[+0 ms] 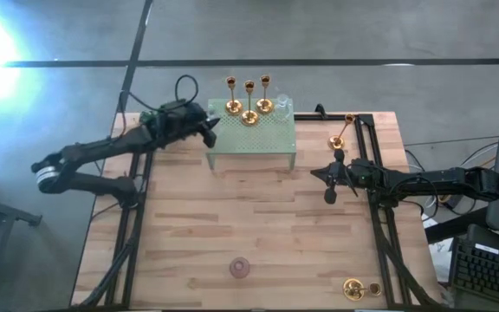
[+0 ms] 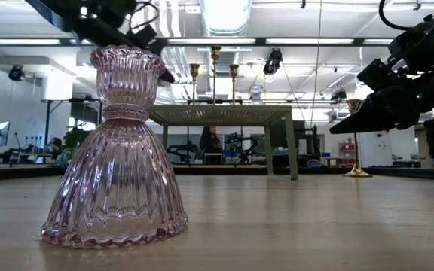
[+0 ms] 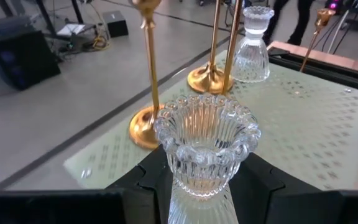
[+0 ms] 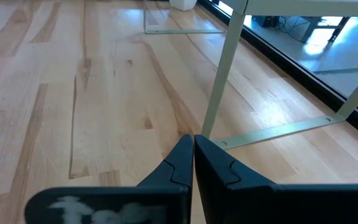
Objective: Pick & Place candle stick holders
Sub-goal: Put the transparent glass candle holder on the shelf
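My left gripper (image 1: 208, 132) is at the left end of the pale green stand (image 1: 275, 139), shut on a clear ribbed glass candle holder (image 3: 205, 140). Three gold candlesticks (image 1: 249, 111) and another clear glass holder (image 1: 282, 104) stand on their bases on the stand's far part. One gold candlestick (image 1: 340, 137) stands on the table by the right rail. My right gripper (image 1: 329, 180) is shut and empty, above the table to the right of the stand. A pink glass holder (image 1: 240, 268) stands near the front edge. My left gripper pinches the clear glass holder between its two fingers (image 3: 146, 183), just below its scalloped cup (image 3: 194, 183). The fingers come slanting from the table's left. The holder stands upright; the fingers hide its lower part, so I cannot tell whether it rests on the stand.
A gold piece (image 1: 353, 289) stands at the front right corner. Black rails (image 1: 379, 217) run along the table's left and right sides. The stand's thin legs (image 4: 225, 68) are close to my right gripper. Bare wood lies between the stand and the pink holder.
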You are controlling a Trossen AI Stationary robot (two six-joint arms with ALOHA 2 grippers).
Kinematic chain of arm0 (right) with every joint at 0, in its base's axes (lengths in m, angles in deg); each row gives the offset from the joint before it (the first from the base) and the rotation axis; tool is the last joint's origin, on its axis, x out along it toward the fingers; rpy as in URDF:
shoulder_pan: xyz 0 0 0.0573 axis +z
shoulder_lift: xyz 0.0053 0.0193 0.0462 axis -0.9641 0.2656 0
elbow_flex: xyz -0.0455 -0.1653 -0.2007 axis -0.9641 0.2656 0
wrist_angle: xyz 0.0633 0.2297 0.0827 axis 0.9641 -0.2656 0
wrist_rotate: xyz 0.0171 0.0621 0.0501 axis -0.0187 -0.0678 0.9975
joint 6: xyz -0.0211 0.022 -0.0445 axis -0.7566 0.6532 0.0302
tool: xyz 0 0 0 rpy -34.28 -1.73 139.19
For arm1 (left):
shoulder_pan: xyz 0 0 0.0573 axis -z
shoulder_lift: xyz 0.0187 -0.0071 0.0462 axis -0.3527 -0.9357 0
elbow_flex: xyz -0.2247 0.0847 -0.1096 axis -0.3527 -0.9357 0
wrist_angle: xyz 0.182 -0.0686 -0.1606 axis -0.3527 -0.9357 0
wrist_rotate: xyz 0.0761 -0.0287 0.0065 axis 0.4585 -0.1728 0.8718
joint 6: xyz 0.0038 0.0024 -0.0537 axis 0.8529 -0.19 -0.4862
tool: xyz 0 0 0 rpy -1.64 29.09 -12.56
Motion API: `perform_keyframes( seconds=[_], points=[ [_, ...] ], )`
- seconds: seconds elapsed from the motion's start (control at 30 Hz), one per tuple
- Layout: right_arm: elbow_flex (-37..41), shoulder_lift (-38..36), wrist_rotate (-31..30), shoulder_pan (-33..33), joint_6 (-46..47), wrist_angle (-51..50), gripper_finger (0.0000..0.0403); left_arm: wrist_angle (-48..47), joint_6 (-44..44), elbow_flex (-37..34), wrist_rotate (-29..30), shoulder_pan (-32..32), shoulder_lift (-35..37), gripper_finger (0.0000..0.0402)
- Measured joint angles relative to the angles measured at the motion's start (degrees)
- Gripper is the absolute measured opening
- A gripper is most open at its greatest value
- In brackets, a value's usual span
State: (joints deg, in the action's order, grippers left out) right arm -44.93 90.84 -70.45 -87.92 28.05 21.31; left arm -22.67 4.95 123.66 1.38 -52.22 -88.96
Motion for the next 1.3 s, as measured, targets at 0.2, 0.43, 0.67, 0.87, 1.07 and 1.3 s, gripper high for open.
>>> perform_keyframes(
  seconds=[0.2, 0.43, 0.67, 0.87, 1.07, 1.3],
  points=[
    [0.0, 0.0, 0.0, 0.0, 0.0, 0.0, 0.0008, 5.1, 2.6, 1.9, -0.7, -2.1, -6.5, 0.0125],
    [0.0, 0.0, 0.0, 0.0, 0.0, 0.0, 0.0008, 10.2, 2.3, 0.8, -2.1, -4.5, -9.0, 0.0125],
    [0.0, 0.0, 0.0, 0.0, 0.0, 0.0, 0.0008, 11.1, 2.3, 0.7, -2.0, -6.0, -10.5, 0.0125],
    [0.0, 0.0, 0.0, 0.0, 0.0, 0.0, 0.0008, 14.2, 2.3, 0.2, -2.1, -6.8, -12.5, 0.0125],
    [0.0, 0.0, 0.0, 0.0, 0.0, 0.0, 0.0008, 15.9, 1.6, -1.0, -2.3, -7.1, -12.9, 0.0125],
    [0.0, 0.0, 0.0, 0.0, 0.0, 0.0, 0.0008, 15.0, 1.5, -1.1, -2.8, -7.3, -12.2, 0.0125]
  ],
)
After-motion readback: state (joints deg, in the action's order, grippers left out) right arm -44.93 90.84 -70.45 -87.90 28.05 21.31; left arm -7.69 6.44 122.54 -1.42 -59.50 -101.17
